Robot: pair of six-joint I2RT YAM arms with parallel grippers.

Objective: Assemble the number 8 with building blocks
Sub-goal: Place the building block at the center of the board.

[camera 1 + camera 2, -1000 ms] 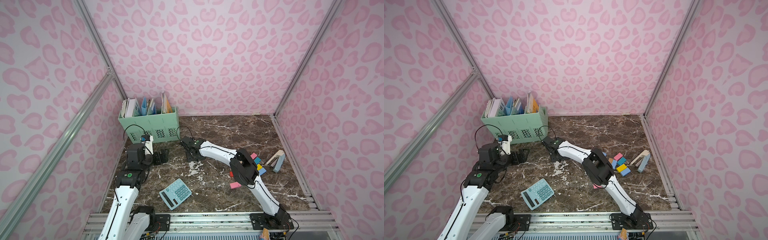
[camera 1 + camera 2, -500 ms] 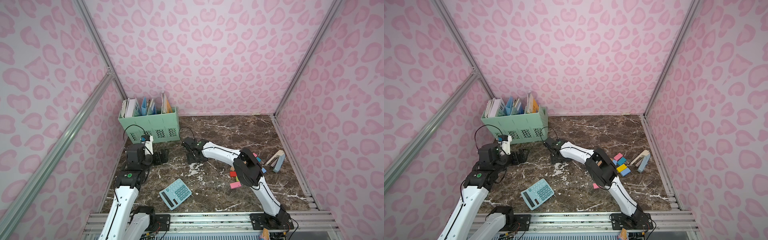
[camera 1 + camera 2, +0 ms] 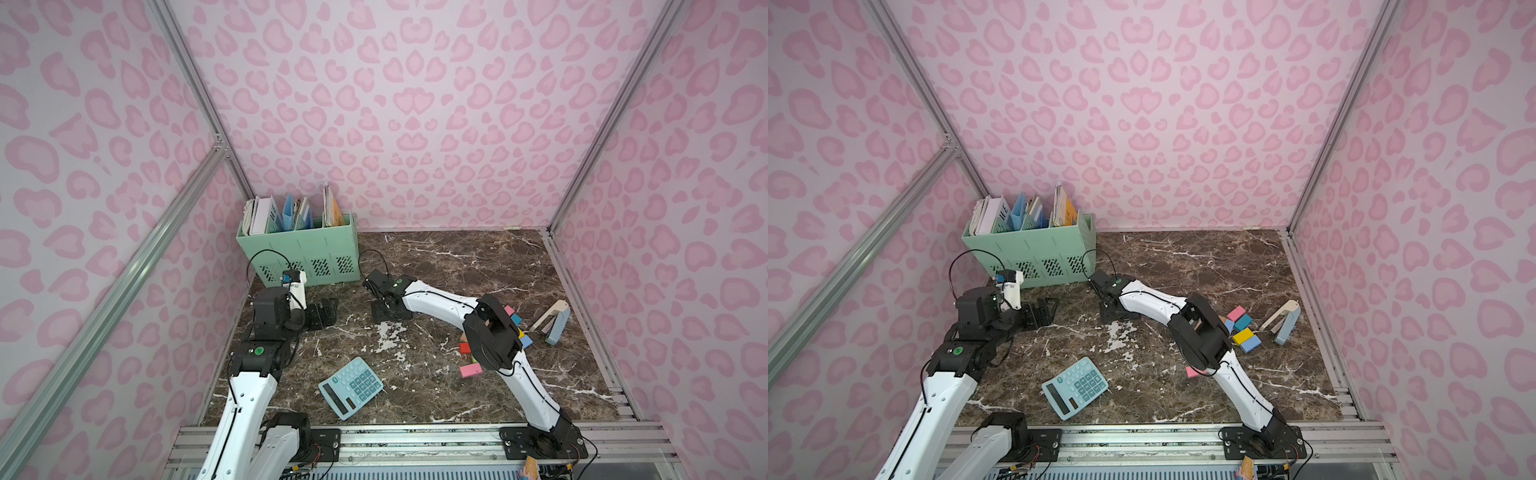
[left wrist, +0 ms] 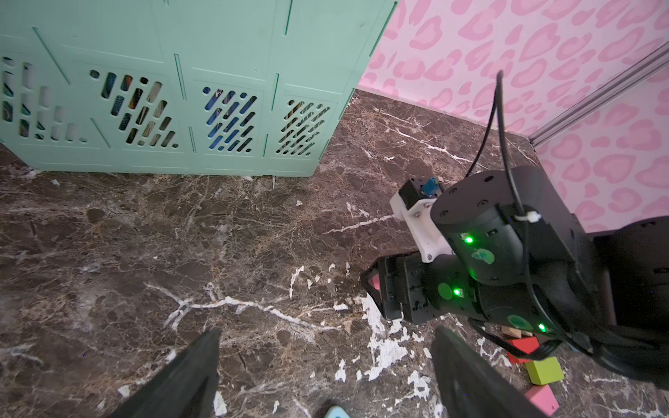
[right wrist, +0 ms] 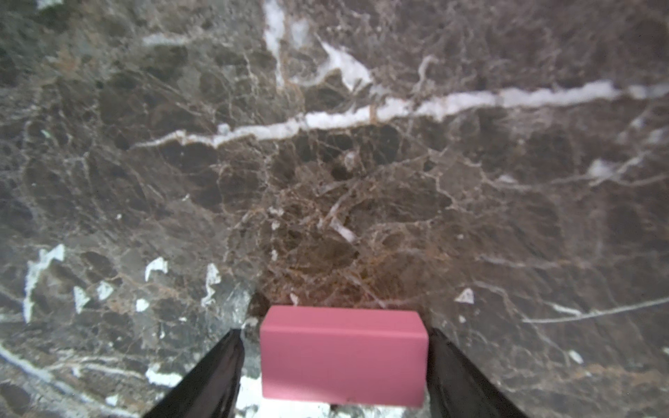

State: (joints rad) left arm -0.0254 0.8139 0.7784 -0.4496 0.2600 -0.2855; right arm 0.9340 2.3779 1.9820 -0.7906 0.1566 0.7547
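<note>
Pink rectangular block (image 5: 343,356) sits bottom centre between the fingers of our right end effector (image 5: 335,333), probably to start the 8. Clamped or freed, we cannot tell.

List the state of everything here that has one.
left end effector: open, empty.
right end effector: pink block between its fingers, grip unclear.
other building blocks: loose, unassembled.
calculator: flat, keys up.
stapler: hinged open.
file organizer: upright, filled.

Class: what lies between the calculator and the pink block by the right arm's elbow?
Nothing: both top views show only bare marble table between calculator and pink block.
</note>
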